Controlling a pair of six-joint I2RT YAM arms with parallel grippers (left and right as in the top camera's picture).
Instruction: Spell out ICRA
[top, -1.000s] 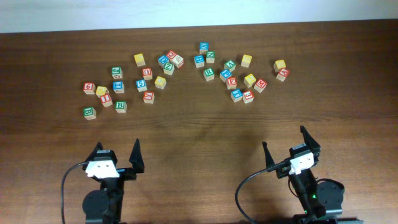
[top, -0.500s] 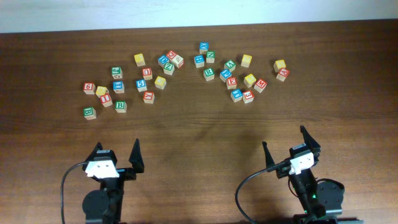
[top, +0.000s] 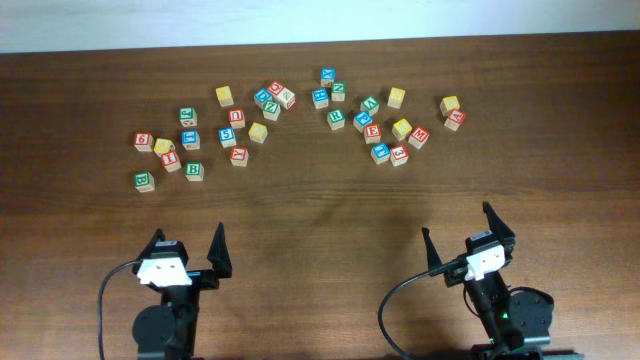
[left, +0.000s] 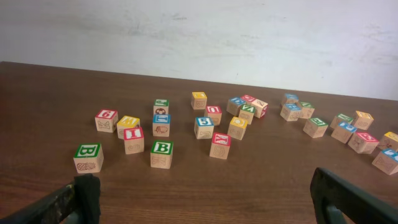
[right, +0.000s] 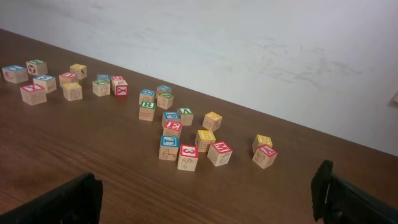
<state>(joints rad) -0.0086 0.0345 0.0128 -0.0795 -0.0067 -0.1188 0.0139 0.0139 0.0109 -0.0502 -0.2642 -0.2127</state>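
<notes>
Table (top: 320, 200) first: dark wood, with both arms sitting at the near edge. Left gripper (top: 188, 250) and right gripper (top: 460, 238) each have their jaws spread wide with nothing between them. The alphabet cubes lie in two loose bunches on the far half, well apart from either pincer.

Red I (top: 169, 158) is in the left bunch, dead ahead of the left arm, so that one's nearer. Green R (top: 336, 117) sits near the middle, a touch closer to the right arm. Red A (top: 455, 119) is at the right bunch's far end, clearly right-arm territory imo. As for the yellow-faced cube for C, several tops are yellow and I can't tell which it is.
</notes>
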